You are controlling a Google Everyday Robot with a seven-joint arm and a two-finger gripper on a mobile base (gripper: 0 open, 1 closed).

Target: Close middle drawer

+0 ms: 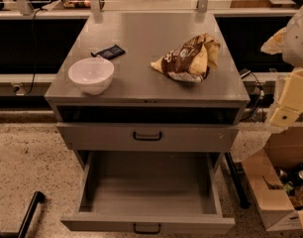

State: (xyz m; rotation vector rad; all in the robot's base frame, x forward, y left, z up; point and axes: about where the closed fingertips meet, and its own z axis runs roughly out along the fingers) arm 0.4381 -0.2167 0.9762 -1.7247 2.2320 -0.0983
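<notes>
The middle drawer (147, 225) is pulled far out toward me at the bottom of the grey metal cabinet. Its deep plain tray (149, 185) is empty and its small dark bar handle (147, 228) sits on the low front. Above it the top drawer front (147, 138) with its own dark handle stands slightly out from the cabinet. The lowest drawer is hidden under the open one. My gripper (285, 114) hangs with the pale arm at the right edge, beside the cabinet, well above and right of the open drawer, touching nothing.
On the cabinet top (141, 43) sit a white bowl (91, 74), a dark flat packet (108, 51) and a crumpled brown chip bag (190, 58). An open cardboard box (280, 182) of cans stands on the floor at right. A black bar (30, 213) is at lower left.
</notes>
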